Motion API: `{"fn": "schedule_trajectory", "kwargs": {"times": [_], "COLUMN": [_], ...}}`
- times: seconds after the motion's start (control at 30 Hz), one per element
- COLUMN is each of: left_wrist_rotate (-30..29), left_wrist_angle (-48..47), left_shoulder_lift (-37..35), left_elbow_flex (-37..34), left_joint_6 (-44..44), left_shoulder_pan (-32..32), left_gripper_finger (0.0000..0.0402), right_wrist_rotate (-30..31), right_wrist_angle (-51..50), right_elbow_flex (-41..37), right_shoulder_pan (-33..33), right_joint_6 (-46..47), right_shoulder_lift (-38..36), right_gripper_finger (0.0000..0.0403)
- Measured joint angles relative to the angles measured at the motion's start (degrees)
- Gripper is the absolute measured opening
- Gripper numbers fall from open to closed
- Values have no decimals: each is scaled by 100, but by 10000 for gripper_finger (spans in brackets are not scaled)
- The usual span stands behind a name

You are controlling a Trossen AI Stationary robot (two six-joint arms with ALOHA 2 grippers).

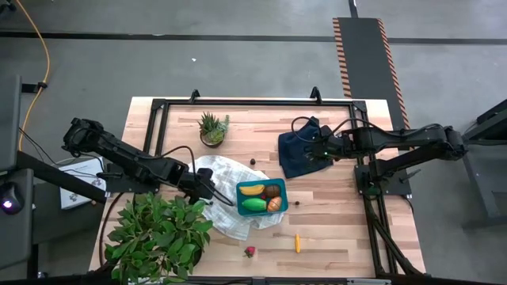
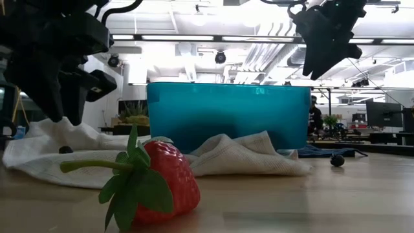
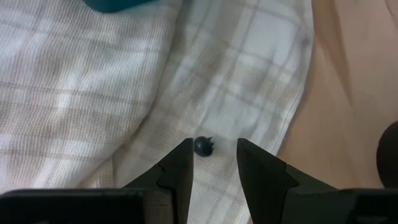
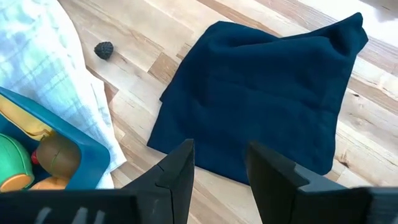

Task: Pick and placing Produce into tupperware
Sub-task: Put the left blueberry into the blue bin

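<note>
Left tool (image 3: 211, 163) low over the pale checked cloth (image 1: 226, 198), near the left edge of the surface (image 1: 333, 245), fingers narrowly parted with a small dark berry (image 3: 203, 145) lying on the cloth just ahead of the gap, not yet between the tips and not held. Right tool (image 4: 221, 163) hanging empty above the dark navy cloth (image 4: 261, 99) toward the far right corner, fingers partly apart, waiting.

Teal tupperware (image 1: 261, 198) sitting on the checked cloth near the middle of the surface, open, already holding a yellow banana (image 1: 252, 189), a green fruit (image 1: 253, 204), a brown round piece (image 1: 272, 191) and an orange wedge (image 1: 273, 204). Left outside: a strawberry (image 1: 250, 252) and a tiny carrot (image 1: 298, 242) near the front edge, another berry (image 1: 298, 202) on bare wood just right of the box, one more (image 4: 104, 50) on the wood between the two cloths. Roughly half done, at a guess.

Risks from here, as judgement only:
- Berry small and round on soft fabric; likely to roll or squirt out sideways if the tips close off-centre.
- Narrow gap leaves little margin; a slight misalignment could push the berry ahead instead of straddling it.
- Closing too low could pinch a fold of cloth, dragging it and shifting the tupperware resting on it.
- Leafy plant (image 1: 154, 233) close by the left arm; possible snag on lifting.
</note>
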Motion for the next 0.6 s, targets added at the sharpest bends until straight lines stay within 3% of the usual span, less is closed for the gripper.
{"fn": "schedule_trajectory", "kwargs": {"times": [0.6], "left_wrist_rotate": [13], "left_wrist_angle": [148], "left_shoulder_lift": [168], "left_elbow_flex": [9], "left_joint_6": [319], "left_shoulder_pan": [0], "left_gripper_finger": [111], "right_wrist_rotate": [19], "right_wrist_angle": [-1], "right_elbow_flex": [0], "right_shoulder_pan": [0], "right_joint_6": [-1], "right_shoulder_lift": [1], "right_gripper_finger": [133]}}
